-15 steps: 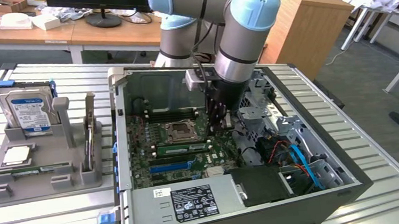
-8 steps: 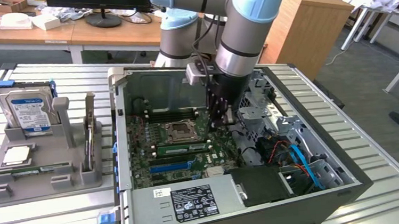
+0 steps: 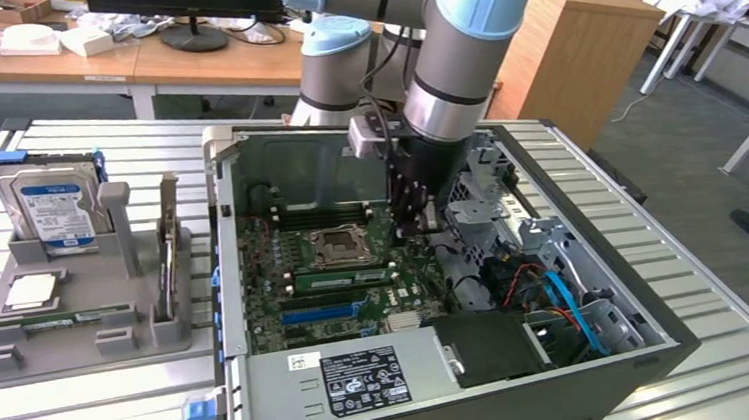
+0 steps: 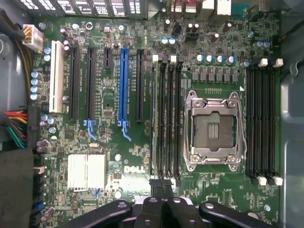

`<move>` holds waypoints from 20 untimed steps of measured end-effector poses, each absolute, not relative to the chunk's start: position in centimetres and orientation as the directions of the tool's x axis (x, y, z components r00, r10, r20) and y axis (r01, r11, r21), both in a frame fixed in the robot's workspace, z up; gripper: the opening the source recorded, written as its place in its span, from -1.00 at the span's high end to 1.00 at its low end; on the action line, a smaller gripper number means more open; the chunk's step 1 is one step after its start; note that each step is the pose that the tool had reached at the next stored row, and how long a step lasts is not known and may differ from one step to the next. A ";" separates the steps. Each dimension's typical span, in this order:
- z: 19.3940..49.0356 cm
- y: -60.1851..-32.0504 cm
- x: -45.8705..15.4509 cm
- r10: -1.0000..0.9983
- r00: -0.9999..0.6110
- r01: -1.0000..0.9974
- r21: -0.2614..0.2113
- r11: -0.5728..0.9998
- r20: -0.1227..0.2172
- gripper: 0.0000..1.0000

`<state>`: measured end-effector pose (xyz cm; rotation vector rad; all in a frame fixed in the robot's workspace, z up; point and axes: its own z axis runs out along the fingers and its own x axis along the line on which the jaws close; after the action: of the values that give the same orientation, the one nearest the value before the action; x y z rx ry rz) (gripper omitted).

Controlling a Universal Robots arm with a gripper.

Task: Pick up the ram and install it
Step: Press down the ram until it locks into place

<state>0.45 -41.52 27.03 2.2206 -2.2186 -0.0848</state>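
Nearest the exterior camera, a grey power supply [image 3: 348, 378] with a black label is seen at the front of the open computer case [image 3: 653, 349]; behind it the green motherboard [image 3: 272, 268] is laid flat, with a blue expansion slot [image 3: 319, 314] along its near part; just beyond that slot, the ram [image 3: 343, 278] is found lying along a memory slot, close beside the CPU socket [image 3: 346, 244], though whether it is fully seated cannot be told. The gripper [image 3: 411, 229] is held low over the board, just to the exterior view's right of the socket and near the ram's end; in the wrist view its fingers [image 4: 162, 185] are seen closed together, with nothing visible between them, above the ends of the black memory slots. At the exterior view's left, well apart from the case, a grey fixture [image 3: 76, 334] is set on the slatted table [image 3: 697, 235]; a second green stick [image 3: 62, 320] is laid flat in it, and a hard drive [image 3: 54, 210] is stood upright at its far end.
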 end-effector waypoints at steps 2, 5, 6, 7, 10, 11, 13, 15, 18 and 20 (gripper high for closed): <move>27.0 -41.5 -0.1 -0.999 0.000 -0.999 0.039 -0.001 -0.037 0.80; 27.0 -41.5 -1.2 -0.999 0.000 -0.999 0.039 -0.001 -0.037 0.80; 27.0 -41.5 -1.6 -0.999 0.000 -0.999 0.039 -0.002 -0.037 0.80; 27.0 -41.5 -1.9 -0.999 0.000 -0.999 0.039 -0.001 -0.037 0.80; 27.0 -41.5 -2.9 -0.999 0.000 -0.999 0.039 -0.001 -0.037 0.80; 27.0 -41.5 -3.2 -0.999 0.000 -0.999 0.039 -0.001 -0.037 0.80; 27.0 -41.5 -3.8 -0.999 0.000 -0.999 0.039 -0.001 -0.037 0.80; 27.0 -41.5 -4.4 -0.999 0.000 -0.999 0.038 -0.001 -0.037 0.80; 27.0 -41.5 -5.1 -0.999 0.000 -0.999 0.038 -0.002 -0.037 0.80; 27.0 -41.5 -5.6 -0.999 0.000 -0.999 0.038 -0.001 -0.037 0.80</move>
<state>-5.65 -41.52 26.99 2.2208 -2.2193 -0.0840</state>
